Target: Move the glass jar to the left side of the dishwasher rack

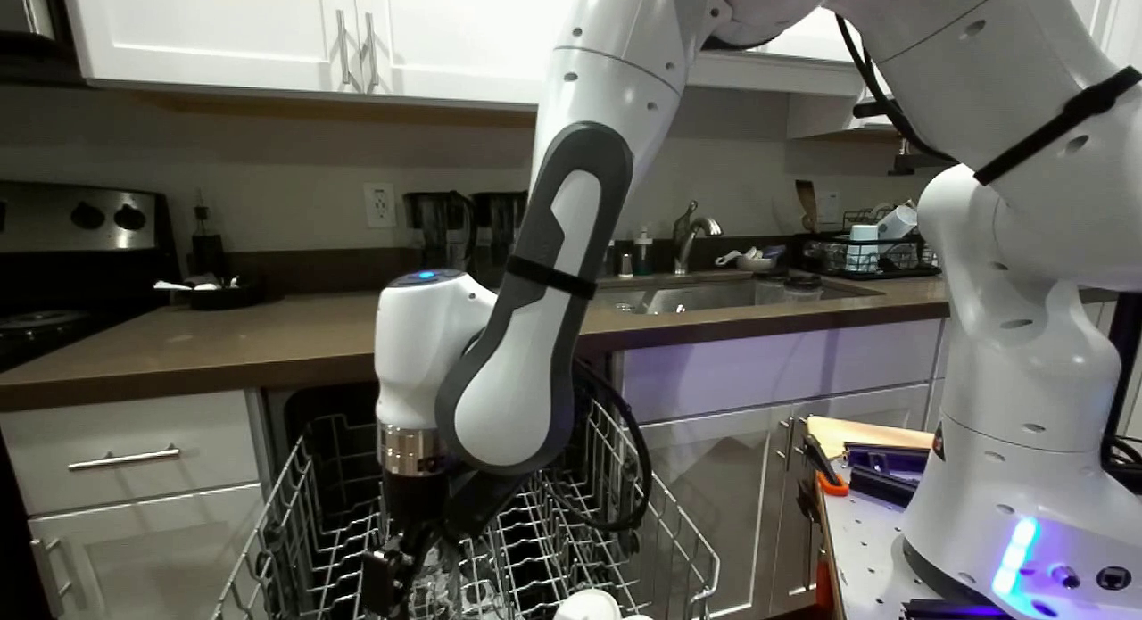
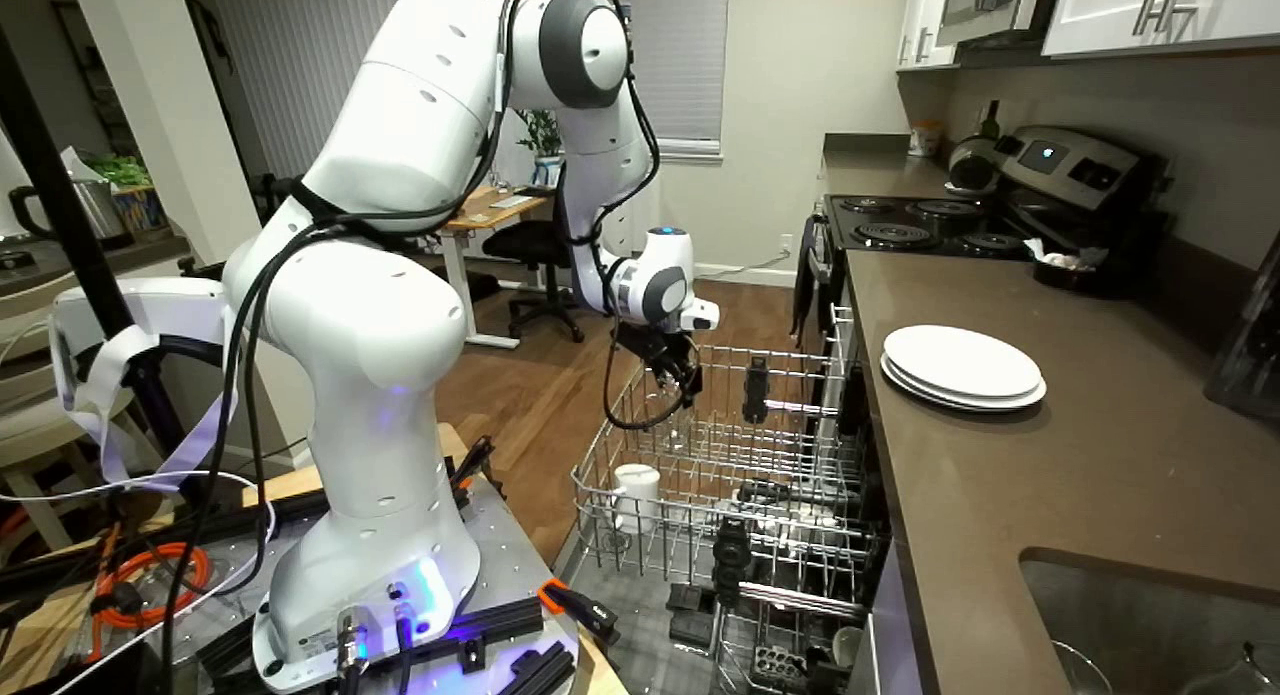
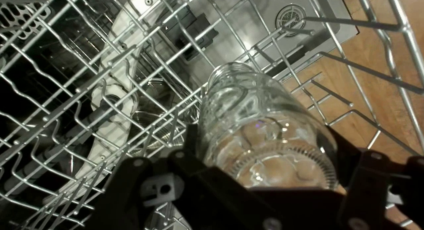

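The glass jar (image 3: 255, 120) is clear, with its ridged base toward the wrist camera and its mouth pointing down at the rack. My gripper (image 3: 268, 144) has a black finger against each side of the jar, near its base, and is shut on it. The gripper also shows in both exterior views (image 1: 401, 571) (image 2: 685, 370), low over the far part of the dishwasher rack (image 1: 705, 562). The rack is silver wire with tines, and its grid fills the wrist view (image 3: 180, 54). I cannot tell whether the jar's mouth touches the wires.
A white mug (image 2: 637, 485) stands in the rack at its near side. Wire sides and upright tines surround the gripper. A pale spray arm (image 3: 114, 124) and a shiny clear item (image 3: 155, 120) lie below the grid. White plates (image 2: 960, 363) sit on the counter (image 2: 1080, 455) alongside.
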`<state>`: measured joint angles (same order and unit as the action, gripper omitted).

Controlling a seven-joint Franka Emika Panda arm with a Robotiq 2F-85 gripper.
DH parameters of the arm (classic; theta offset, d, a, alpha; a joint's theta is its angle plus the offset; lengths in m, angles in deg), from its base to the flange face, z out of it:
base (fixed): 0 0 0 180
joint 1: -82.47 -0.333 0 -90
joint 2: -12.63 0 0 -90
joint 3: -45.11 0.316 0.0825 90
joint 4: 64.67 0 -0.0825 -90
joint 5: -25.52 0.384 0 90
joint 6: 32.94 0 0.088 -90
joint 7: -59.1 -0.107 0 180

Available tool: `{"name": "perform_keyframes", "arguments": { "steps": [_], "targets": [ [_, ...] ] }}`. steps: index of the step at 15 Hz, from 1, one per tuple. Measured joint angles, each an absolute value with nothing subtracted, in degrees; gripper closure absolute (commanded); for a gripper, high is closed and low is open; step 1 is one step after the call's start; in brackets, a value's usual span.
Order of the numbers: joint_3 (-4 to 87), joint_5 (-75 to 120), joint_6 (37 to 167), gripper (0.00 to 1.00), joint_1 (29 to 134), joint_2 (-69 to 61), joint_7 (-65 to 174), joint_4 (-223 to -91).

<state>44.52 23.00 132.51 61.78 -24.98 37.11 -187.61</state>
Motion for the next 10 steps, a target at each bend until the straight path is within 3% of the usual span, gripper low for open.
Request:
{"name": "perform_keyframes", "arguments": {
  "steps": [10],
  "targets": [
    [44.3, 23.0, 132.5, 0.38, 61.1, -30.1, 37.1, -183.4]
  ]
}}
